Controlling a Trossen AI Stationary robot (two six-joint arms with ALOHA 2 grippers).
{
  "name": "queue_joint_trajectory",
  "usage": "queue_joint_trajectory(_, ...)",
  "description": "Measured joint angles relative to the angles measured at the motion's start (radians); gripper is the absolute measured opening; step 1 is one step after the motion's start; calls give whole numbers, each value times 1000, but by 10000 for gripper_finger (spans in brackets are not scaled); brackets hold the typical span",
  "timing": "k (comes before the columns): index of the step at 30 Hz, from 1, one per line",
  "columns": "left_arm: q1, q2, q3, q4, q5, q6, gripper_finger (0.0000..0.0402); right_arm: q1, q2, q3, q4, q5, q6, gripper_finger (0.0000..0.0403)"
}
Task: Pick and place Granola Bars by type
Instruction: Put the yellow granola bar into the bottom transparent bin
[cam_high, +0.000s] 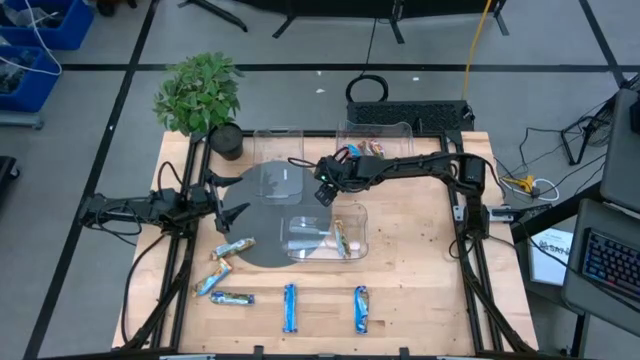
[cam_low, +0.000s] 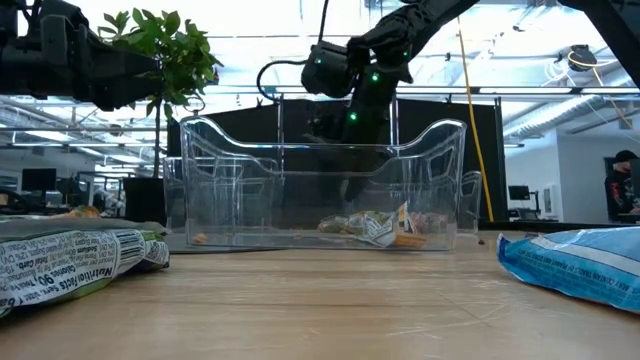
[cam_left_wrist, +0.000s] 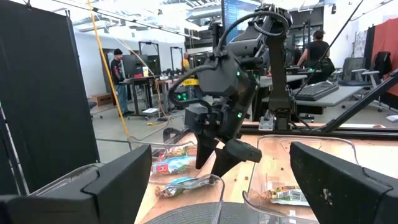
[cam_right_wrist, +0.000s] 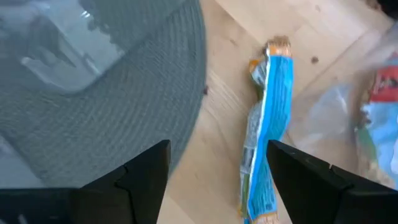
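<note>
Below, blue granola bar (cam_right_wrist: 267, 130) on wood, between right gripper (cam_right_wrist: 217, 174) spread fingers, unheld.

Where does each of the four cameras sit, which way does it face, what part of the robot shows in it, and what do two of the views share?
High view: above the table, looking straight down; both arms show, left gripper open, right gripper between the clear bins.
Low view: at table-top height, looking level across; the right arm hangs behind the front bin.
Left wrist view: looks across the table at the right gripper, past its own fingers.
Right wrist view: looks down on a blue bar.
Shared: high and left wrist views both show the right gripper.
</note>
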Motion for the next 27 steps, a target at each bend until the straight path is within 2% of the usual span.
queue_joint_trajectory(8,0,0,0,0,0,0,379,-3,0,-34,12,20,-6,244)
queue_joint_trajectory(20,0,0,0,0,0,0,379,-25,-2,-70,39,-11,21,242)
queue_joint_trajectory(27,0,0,0,0,0,0,379,-59,1,-73,68,-47,190,230)
